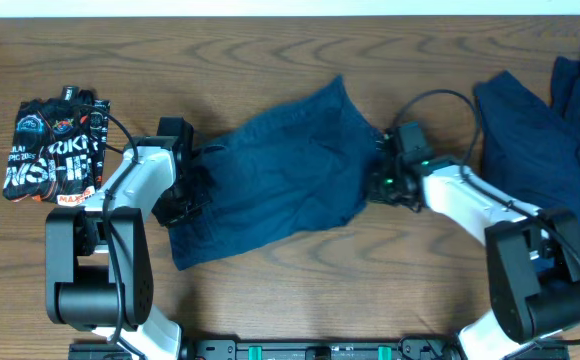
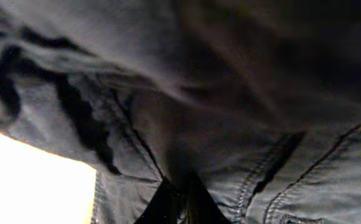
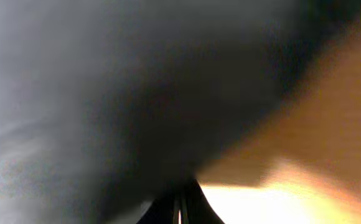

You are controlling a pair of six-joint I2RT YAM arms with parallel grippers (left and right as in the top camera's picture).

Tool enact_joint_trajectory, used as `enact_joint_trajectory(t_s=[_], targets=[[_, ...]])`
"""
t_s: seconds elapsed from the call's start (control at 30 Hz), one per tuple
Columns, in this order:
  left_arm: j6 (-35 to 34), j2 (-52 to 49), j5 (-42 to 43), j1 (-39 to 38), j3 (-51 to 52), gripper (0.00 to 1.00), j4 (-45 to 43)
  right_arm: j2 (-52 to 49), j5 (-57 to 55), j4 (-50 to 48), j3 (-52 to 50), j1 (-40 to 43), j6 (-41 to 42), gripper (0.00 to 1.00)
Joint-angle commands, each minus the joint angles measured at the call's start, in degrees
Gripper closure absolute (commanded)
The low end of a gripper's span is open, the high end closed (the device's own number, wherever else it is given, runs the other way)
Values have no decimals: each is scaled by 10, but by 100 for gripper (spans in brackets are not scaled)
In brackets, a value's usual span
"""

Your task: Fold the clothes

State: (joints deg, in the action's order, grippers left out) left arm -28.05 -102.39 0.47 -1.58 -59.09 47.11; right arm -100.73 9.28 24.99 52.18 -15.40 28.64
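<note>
Dark navy shorts point(image 1: 275, 170) lie spread and wrinkled across the middle of the table. My left gripper point(image 1: 185, 190) is at their left edge, shut on the cloth; the left wrist view shows seamed navy fabric point(image 2: 243, 106) filling the frame with the closed fingers point(image 2: 182, 205) pinching it. My right gripper point(image 1: 382, 172) is at the shorts' right edge, shut on the cloth; the right wrist view shows blurred dark fabric point(image 3: 106, 106) over the closed fingers point(image 3: 179, 208). More navy garments point(image 1: 555, 120) lie in a heap at the far right.
A folded black printed garment point(image 1: 55, 150) lies at the far left of the wooden table point(image 1: 320, 270). The arm bases stand at the front left and front right edges.
</note>
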Motion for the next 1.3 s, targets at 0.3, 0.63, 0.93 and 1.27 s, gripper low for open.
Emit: enact_joint_trajectory(t_s=[0.3, 0.63, 0.93, 1.27], targets=[[3, -11, -46, 4, 41, 94, -33, 59, -137, 42, 7, 137, 29, 99], [3, -11, -46, 4, 41, 94, -35, 56, 118, 74, 0, 95, -103, 71], [3, -11, -46, 4, 41, 94, -35, 15, 119, 1, -20, 40, -110, 65], [3, -11, -46, 4, 41, 94, -35, -26, 78, -82, -20, 26, -94, 65]])
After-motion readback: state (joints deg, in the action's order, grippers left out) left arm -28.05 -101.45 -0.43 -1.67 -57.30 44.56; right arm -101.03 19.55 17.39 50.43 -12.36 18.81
